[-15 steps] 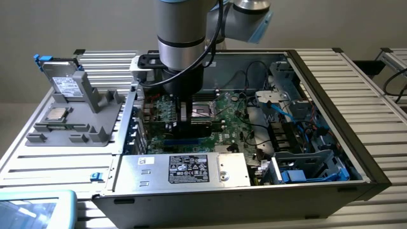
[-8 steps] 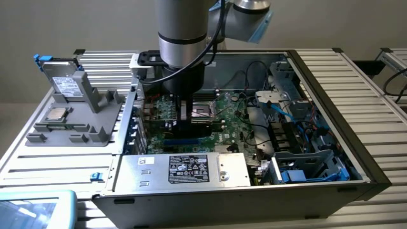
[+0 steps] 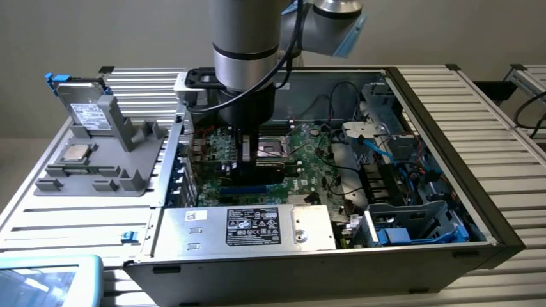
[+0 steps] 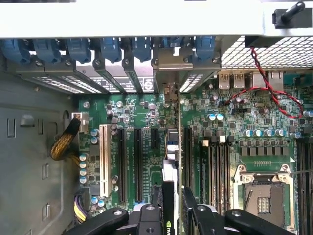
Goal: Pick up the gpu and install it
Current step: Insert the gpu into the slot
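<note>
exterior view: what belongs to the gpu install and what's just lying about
On the job: black gpu card with silver end bracket, clamped in the black hand; green motherboard with long black slots; grey computer case.
Lying about: silver boxy drive with blue clips; narrow green memory stick; grey plastic parts stand.

Ext. view is lit evenly from overhead; soft shadow is cast by arm [image 3: 247, 38] onto motherboard [image 3: 316, 144]. In wrist view, case rim [image 4: 122, 19] is blown out white w/ glare.
</note>
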You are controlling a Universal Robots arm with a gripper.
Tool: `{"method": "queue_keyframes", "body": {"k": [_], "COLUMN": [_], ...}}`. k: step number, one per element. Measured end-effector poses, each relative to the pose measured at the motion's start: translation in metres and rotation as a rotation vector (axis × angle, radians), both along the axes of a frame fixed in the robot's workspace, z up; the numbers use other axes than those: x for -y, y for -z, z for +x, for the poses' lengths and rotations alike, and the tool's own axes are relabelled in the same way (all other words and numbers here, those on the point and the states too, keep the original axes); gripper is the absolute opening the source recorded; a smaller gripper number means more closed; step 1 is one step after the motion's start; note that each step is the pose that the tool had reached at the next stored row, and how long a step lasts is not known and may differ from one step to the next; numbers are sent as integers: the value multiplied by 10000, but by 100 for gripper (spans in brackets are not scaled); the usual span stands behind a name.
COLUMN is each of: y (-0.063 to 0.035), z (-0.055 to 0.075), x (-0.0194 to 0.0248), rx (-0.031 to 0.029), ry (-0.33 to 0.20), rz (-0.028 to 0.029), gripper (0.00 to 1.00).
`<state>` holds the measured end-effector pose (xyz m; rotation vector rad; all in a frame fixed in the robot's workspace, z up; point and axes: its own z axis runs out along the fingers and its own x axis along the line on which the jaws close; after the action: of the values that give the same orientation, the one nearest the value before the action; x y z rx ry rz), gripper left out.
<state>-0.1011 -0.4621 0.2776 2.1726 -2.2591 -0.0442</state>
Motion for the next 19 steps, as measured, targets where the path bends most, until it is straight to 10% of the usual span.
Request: {"method": "queue_keyframes", "body": {"k": [19], "y": [4], "z": [36], "x": [28], "rx": [-111], "ry": [170], "rz": [-74], "gripper": [27]}}
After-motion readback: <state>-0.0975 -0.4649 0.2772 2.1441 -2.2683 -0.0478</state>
